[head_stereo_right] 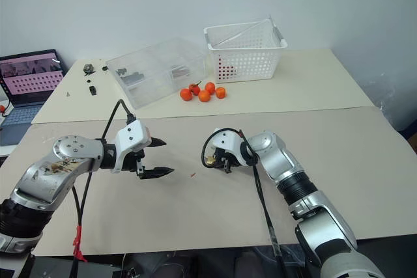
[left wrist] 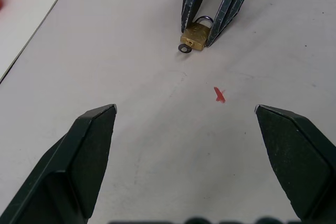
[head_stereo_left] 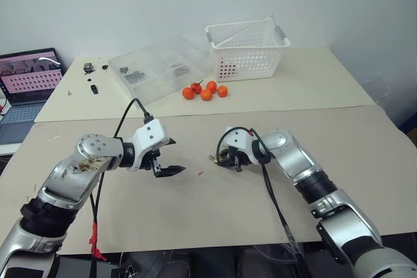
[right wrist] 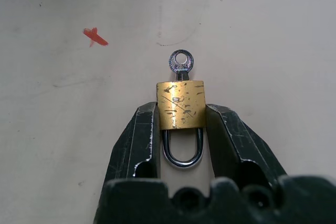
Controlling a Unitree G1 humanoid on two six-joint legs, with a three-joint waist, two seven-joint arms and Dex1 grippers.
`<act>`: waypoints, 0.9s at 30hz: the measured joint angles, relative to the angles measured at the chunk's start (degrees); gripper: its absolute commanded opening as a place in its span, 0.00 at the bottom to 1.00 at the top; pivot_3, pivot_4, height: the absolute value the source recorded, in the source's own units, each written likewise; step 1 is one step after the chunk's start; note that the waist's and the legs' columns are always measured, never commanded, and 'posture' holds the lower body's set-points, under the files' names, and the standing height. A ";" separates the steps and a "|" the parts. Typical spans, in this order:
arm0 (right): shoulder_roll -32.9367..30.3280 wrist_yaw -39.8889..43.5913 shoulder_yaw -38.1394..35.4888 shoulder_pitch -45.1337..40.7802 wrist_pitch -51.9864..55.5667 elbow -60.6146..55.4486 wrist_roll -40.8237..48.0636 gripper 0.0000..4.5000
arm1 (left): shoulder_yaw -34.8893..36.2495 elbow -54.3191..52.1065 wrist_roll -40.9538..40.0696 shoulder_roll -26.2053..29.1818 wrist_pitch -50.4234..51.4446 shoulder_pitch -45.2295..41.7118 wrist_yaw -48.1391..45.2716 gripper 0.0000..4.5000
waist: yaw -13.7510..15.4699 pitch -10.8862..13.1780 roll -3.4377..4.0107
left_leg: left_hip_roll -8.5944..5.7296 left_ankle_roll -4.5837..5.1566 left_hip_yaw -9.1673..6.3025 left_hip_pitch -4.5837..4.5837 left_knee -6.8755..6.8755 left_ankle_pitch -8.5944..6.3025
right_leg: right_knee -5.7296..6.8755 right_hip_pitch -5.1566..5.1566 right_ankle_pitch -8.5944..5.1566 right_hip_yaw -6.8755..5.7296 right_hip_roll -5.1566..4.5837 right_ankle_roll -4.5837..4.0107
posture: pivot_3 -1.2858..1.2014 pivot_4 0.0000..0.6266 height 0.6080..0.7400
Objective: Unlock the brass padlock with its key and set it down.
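At the centre of the right wrist view, the right gripper (right wrist: 181, 121) pinches the brass padlock (right wrist: 181, 105) by its sides, shackle toward the wrist, with the key (right wrist: 180, 63) sticking out of the body's far end; from the head camera the lock is only a gold speck. The left gripper (left wrist: 184, 156), at lower left of centre in the head views, stands spread wide and holds nothing. There are five orange fruits (head_stereo_left: 206, 90), one white basket (head_stereo_left: 247, 50), one clear plastic box (head_stereo_left: 159, 66) and one laptop (head_stereo_left: 29, 76) at the left edge. The beige tabletop (head_stereo_left: 215, 206) bears a small red mark (left wrist: 219, 95); behind it is a pale wall.
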 measured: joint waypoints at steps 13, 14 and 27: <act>-5.91 2.86 -3.27 0.70 1.51 -13.82 3.23 0.20 | 4.73 5.27 -7.21 -7.94 5.20 -1.72 0.81 1.00 | 0.36 0.05 -0.13 | -0.06 0.02 0.08 -0.18 0.06 -0.01 | -0.03 -0.13 0.02 0.13 -0.07 0.00 | 0.52 0.24 1.00; -6.32 3.13 -3.54 0.47 1.07 -15.58 3.82 0.20 | 6.14 6.37 -9.23 -9.82 6.93 -2.61 1.34 1.00 | 0.39 0.05 -0.17 | -0.06 0.02 0.08 -0.19 0.07 -0.01 | -0.02 -0.13 0.02 0.12 -0.07 0.00 | 0.52 0.24 1.00; -12.17 0.44 -4.93 2.20 -14.90 -22.31 2.53 0.20 | 14.01 15.01 -22.27 -16.86 29.02 -9.48 8.52 1.00 | 0.30 0.03 -0.31 | -0.06 0.01 0.11 -0.17 0.10 -0.01 | -0.01 -0.13 0.04 0.17 -0.06 -0.02 | 0.52 0.24 1.00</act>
